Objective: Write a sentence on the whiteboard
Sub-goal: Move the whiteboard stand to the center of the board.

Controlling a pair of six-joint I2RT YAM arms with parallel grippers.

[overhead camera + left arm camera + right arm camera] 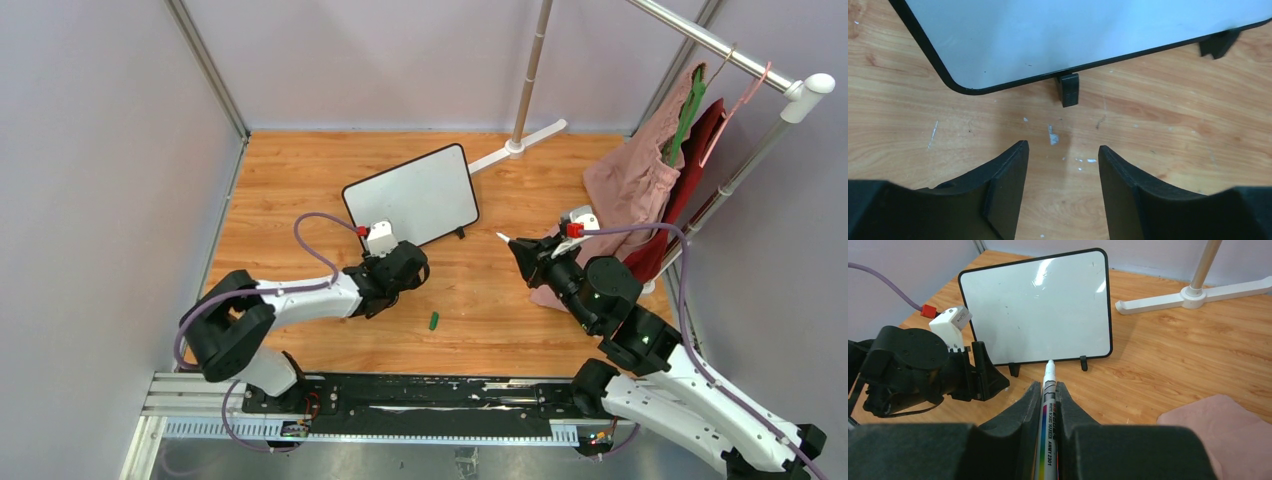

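Right gripper (1048,390): clenched on a white whiteboard marker (1050,372), tip toward the small black-bordered white whiteboard (1038,305).
Left gripper (1063,150): jaws apart, empty, just before the whiteboard's lower edge.
Whiteboard: stood blank toward the wooden table's (500,335) far edge.
Advice: it probably needed bracing before light strokes.

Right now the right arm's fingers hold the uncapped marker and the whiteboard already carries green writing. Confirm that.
Wrong on the board: the whiteboard is blank, with no green writing, as the right wrist view shows. The right arm's fingers do hold the uncapped marker.
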